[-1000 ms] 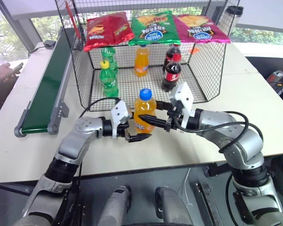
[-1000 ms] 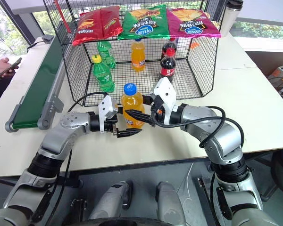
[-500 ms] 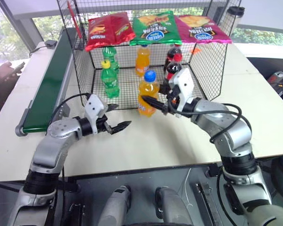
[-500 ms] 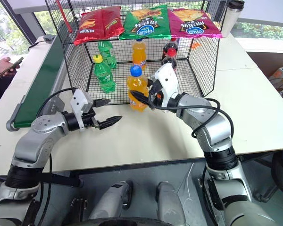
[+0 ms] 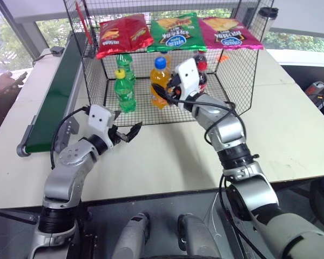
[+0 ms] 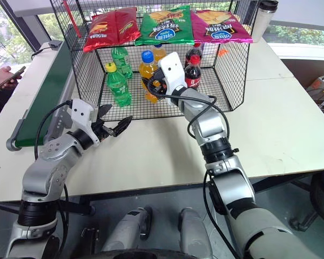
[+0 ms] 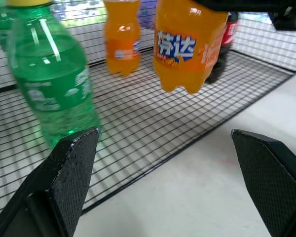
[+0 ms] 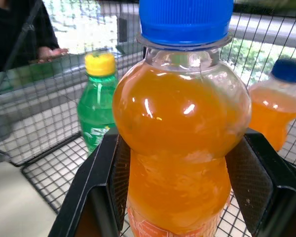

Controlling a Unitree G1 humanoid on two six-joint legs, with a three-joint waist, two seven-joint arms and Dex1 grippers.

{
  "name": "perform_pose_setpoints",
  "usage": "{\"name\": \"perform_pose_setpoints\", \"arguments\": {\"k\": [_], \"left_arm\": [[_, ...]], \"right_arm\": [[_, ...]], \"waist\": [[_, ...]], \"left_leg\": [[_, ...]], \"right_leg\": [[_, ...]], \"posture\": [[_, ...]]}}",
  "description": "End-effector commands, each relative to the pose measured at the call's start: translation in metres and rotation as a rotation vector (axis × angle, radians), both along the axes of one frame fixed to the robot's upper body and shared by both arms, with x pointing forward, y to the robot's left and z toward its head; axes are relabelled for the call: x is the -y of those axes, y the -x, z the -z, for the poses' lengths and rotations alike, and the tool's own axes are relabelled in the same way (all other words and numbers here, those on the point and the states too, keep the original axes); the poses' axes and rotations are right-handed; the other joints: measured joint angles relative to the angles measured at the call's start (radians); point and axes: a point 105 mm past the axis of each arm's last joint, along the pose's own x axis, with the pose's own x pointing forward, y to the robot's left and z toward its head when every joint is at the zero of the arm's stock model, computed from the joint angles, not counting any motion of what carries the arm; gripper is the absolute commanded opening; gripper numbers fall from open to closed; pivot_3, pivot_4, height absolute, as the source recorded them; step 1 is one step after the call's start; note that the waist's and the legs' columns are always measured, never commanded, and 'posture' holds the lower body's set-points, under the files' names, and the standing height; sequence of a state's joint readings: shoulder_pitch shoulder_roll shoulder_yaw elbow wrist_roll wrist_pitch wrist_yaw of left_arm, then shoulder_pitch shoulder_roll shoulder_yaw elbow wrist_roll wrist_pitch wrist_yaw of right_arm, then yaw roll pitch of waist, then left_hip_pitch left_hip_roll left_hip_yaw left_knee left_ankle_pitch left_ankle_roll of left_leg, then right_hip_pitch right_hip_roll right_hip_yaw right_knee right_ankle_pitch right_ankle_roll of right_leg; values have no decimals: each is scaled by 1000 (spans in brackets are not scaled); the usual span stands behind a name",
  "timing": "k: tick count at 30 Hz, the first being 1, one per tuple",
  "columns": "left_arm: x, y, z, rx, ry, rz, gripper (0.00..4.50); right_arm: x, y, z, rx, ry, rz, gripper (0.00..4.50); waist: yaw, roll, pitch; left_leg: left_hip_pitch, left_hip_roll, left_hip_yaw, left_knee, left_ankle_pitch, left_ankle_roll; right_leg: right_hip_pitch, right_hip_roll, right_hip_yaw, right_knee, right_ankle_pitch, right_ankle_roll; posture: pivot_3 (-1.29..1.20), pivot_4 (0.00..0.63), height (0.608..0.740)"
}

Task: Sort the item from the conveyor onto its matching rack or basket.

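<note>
R hand [image 5: 163,91] stretched fwd, level, clamped on clear orange-soda bottle w/ blue cap [image 5: 159,82], held upright above black wire-mesh cage [image 5: 235,81] floor | L hand [image 5: 130,131] fingers wide, empty, low over white bench [image 5: 167,156], cage just ahead

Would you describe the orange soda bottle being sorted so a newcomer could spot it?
Find the black wire cage under the crisp bags. At its open front, the right gripper holds the orange bottle above the grid floor. Unlike the other bottles standing inside, it is the one lifted.
</note>
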State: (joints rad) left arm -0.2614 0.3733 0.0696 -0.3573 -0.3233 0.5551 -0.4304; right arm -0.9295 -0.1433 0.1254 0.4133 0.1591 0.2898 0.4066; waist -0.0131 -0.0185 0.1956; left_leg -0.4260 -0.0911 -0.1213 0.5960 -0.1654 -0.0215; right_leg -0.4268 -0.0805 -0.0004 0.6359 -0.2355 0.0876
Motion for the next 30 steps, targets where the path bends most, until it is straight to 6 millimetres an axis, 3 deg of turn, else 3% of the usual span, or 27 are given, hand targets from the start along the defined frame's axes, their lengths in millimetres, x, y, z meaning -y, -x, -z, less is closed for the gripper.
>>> {"name": "perform_pose_setpoints", "arguments": {"k": [1,8,18,20,23,30], "left_arm": [[6,5,-13,70,6,-4,4466],[7,7,-8,65,8,-17,4466],[10,6,-5,61,3,-11,4466],[10,5,-5,61,3,-11,4500],[11,5,-5,60,4,-8,4500],[11,5,-1,53,2,-4,4500]], "right_arm": [[-8,-4,-26,109,-32,-13,2272],[-1,-19,-4,59,-26,13,2272],[13,-33,3,43,-15,60,2272],[13,-34,4,44,-13,59,3269],[12,-33,4,49,-16,49,4400],[8,-27,-5,81,-34,17,4400]], "waist": [[-1,0,0],[-5,0,0],[-6,0,0],[-6,0,0],[-6,0,0],[-7,0,0]], "left_leg": [[0,0,1,0,0,0],[0,0,2,0,0,0],[1,0,3,0,0,0],[1,0,3,0,0,0],[1,0,3,0,0,0],[3,1,4,0,0,0]], "right_leg": [[0,0,1,0,0,0],[-1,1,1,0,1,0],[-1,1,3,1,1,0],[-1,1,3,1,1,0],[-1,1,3,1,1,0],[-1,1,5,4,1,0]], "posture": [[0,150,739],[0,150,739],[0,150,739],[0,150,739],[0,150,739],[0,150,739]]}}
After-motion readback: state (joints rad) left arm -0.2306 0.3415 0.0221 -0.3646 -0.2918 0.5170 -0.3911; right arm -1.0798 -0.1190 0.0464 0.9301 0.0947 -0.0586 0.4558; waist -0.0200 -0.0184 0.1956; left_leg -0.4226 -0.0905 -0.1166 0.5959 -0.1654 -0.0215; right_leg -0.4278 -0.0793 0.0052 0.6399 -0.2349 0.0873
